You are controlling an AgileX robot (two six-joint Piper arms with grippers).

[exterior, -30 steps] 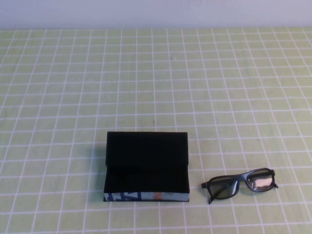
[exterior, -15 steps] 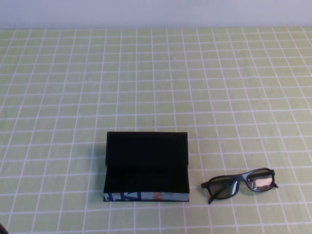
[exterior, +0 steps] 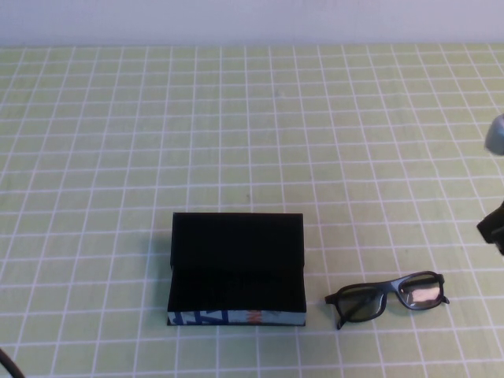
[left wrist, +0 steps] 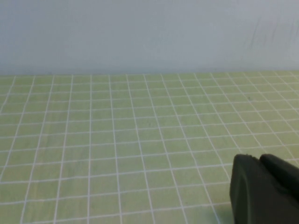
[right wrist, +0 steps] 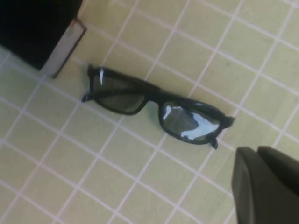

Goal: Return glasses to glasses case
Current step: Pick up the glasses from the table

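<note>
I'm seeing the glasses case (exterior: 236,272) sitting open on the table (exterior: 252,126), the glasses (exterior: 388,298) lying just right of it – apart. The right gripper (exterior: 494,224) is hovering further right; the left gripper (left wrist: 264,189) is hanging over bare table.

Dark-framed glasses (exterior: 387,298) lie folded just right of the open black glasses case (exterior: 236,269).
</note>
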